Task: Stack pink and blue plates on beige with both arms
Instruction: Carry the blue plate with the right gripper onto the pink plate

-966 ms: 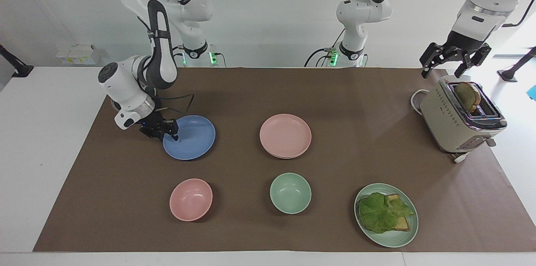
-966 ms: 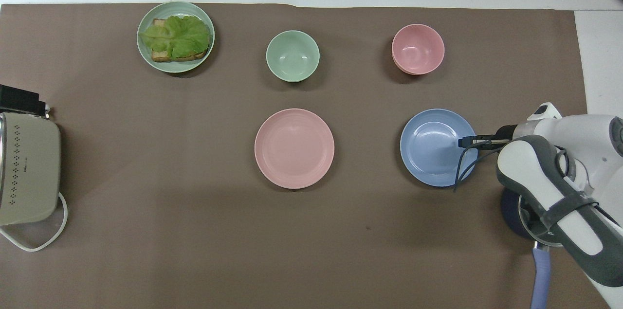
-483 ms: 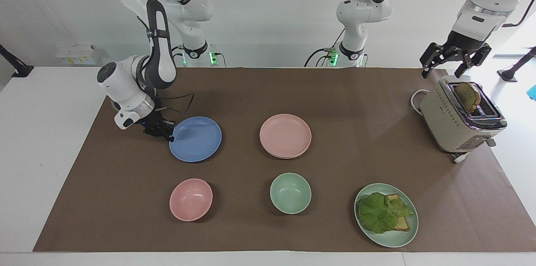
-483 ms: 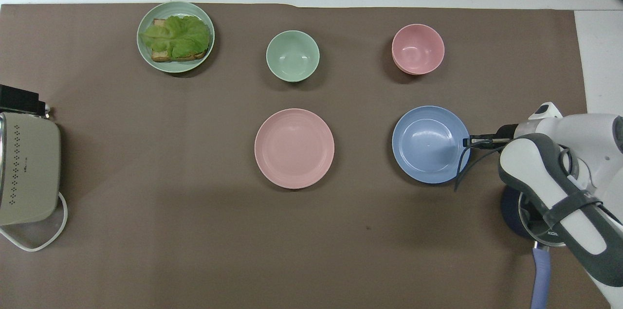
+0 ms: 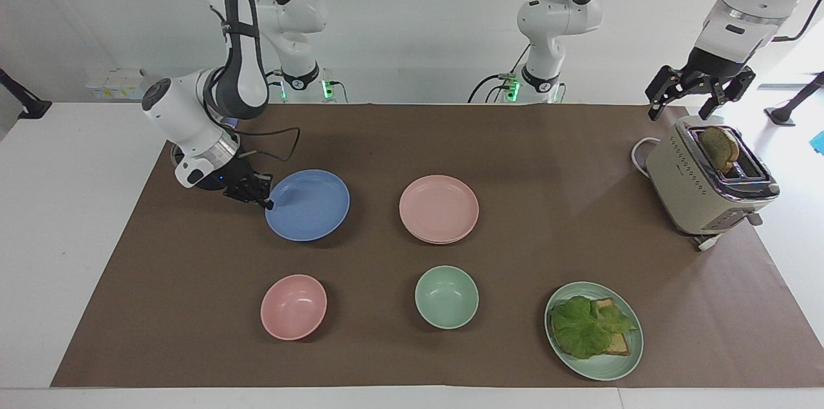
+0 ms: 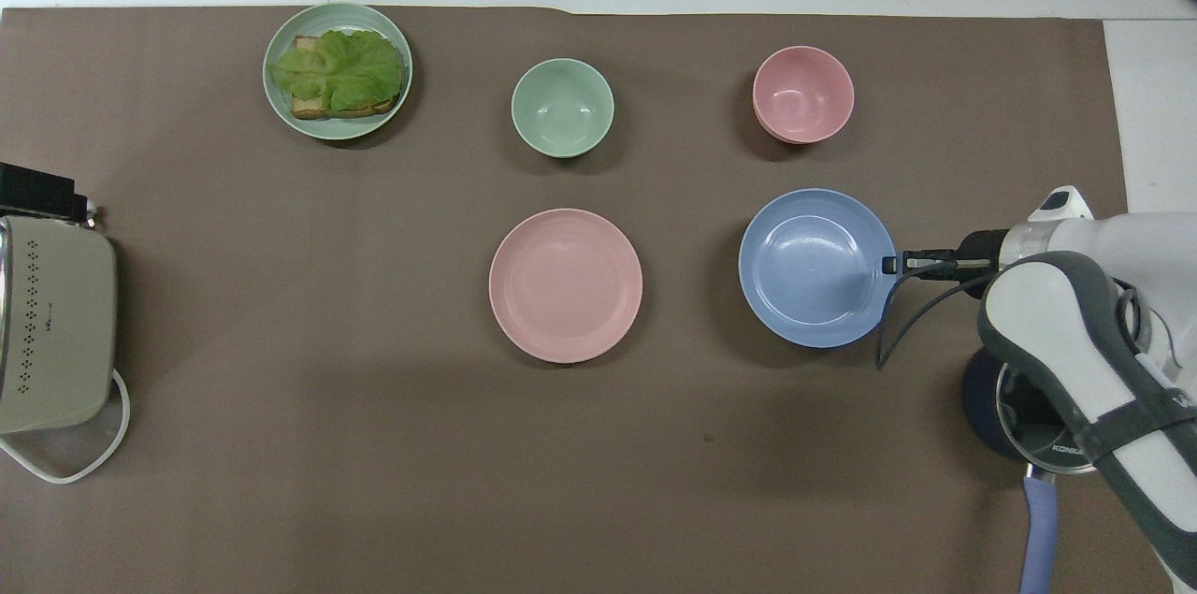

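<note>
Hidden: beige plate barely visible — only a thin pale edge under the round matte pale pink plate (image 5: pixel 438 208) at mid-surface, hard to make out.
Cut off: left hand (image 5: pixel 700 92) outside the overhead view; fingers apart, waiting over the beige toaster (image 5: pixel 707 182).
Right hand (image 5: pixel 265 199): clamped on the rim of the round matte blue plate (image 5: pixel 309 204), at the right arm's end of the surface.
Changed: blue plate now raised off the brown paper — shifted toward the pink plate since a second ago.
</note>
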You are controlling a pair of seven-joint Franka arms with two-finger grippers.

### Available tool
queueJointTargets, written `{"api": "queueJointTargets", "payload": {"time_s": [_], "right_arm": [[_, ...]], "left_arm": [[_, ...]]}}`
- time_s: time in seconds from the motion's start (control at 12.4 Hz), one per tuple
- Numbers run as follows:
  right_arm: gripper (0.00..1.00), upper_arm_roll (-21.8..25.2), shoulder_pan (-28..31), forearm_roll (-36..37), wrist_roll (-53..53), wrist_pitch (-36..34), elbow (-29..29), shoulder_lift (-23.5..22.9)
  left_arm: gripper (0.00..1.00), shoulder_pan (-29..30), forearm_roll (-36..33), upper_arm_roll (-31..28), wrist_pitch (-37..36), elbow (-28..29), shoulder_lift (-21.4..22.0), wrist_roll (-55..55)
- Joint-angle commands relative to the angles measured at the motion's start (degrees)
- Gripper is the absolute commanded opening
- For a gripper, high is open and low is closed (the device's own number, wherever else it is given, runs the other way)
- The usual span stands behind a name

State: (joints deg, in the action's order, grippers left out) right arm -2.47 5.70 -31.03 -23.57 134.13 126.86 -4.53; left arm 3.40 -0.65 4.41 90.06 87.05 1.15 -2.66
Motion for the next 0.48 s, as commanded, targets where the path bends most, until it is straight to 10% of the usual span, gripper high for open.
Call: {"api": "queueJointTargets", "payload": {"time_s": [0.0, 0.4], "right_arm": [[0.0, -0.3, -5.2, -2.5, 3.1, 0.5, -1.7, -0.4], [0.0, -0.2, -16.1, -1.3, 18.6, 7.1, -4.3, -3.4]], "left_arm": [[1.0, 0.4, -0.1, 0.2, -0.5, 0.6, 0.6, 0.0], [1.0, 0.4, -0.1, 0.2, -0.5, 0.6, 0.6, 0.0]]}}
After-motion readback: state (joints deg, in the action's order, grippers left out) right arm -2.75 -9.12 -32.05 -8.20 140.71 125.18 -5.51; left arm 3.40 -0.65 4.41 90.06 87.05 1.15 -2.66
